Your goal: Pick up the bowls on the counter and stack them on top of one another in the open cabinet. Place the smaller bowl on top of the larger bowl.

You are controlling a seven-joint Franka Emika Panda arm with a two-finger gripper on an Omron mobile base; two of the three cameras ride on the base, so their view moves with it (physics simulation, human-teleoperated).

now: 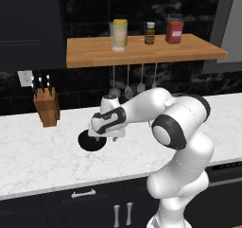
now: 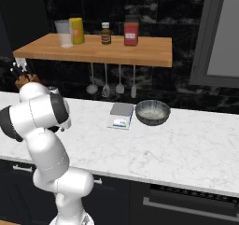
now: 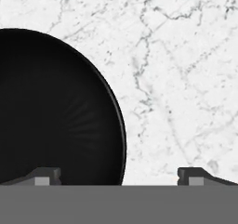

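Observation:
The smaller bowl (image 1: 85, 143), glossy black, sits on the white marble counter (image 1: 38, 161) left of centre. My gripper (image 1: 98, 135) points down right above its right side. In the hand view the black bowl (image 3: 51, 111) takes up the left half, and my gripper (image 3: 121, 176) is open, its fingertips (image 3: 44, 176) straddling the bowl's rim with nothing held. The larger bowl (image 2: 152, 112), grey and ribbed, stands far to the right on the counter (image 2: 186, 149) near the back wall. The open cabinet is out of view.
A wooden knife block (image 1: 46, 106) stands at the back left. A small scale (image 2: 120, 115) lies just left of the grey bowl. A wooden wall shelf (image 1: 142, 49) with jars hangs overhead, with utensils (image 1: 127, 87) dangling under it. A dark wall cabinet (image 1: 28, 23) is at the upper left.

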